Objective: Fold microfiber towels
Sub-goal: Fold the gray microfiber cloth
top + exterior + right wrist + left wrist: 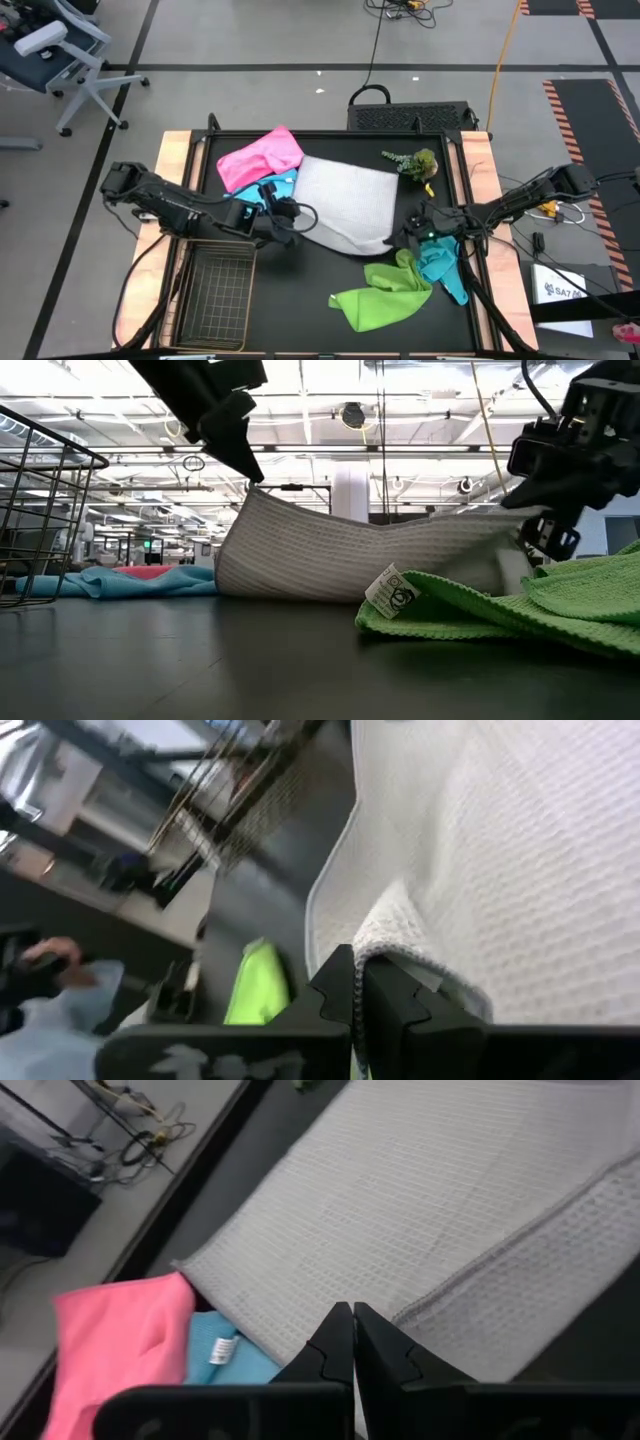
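Both claws, my left claw (283, 222) and right claw (412, 228), are pinching shut on the grey-white towel's (345, 200) near corners, lifting that edge off the desk (300, 290).

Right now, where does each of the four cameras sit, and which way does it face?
High: above the table, looking straight down; both arms show, left end effector and right end effector on the grey-white towel.
Low: at tabletop height, looking level past the lime green towel; arms enter from above.
Left wrist: looks past its shut fingers onto the grey-white, pink and light blue towels.
Right wrist: looks past its fingers pinching towel edge.
All four share the grey-white towel.
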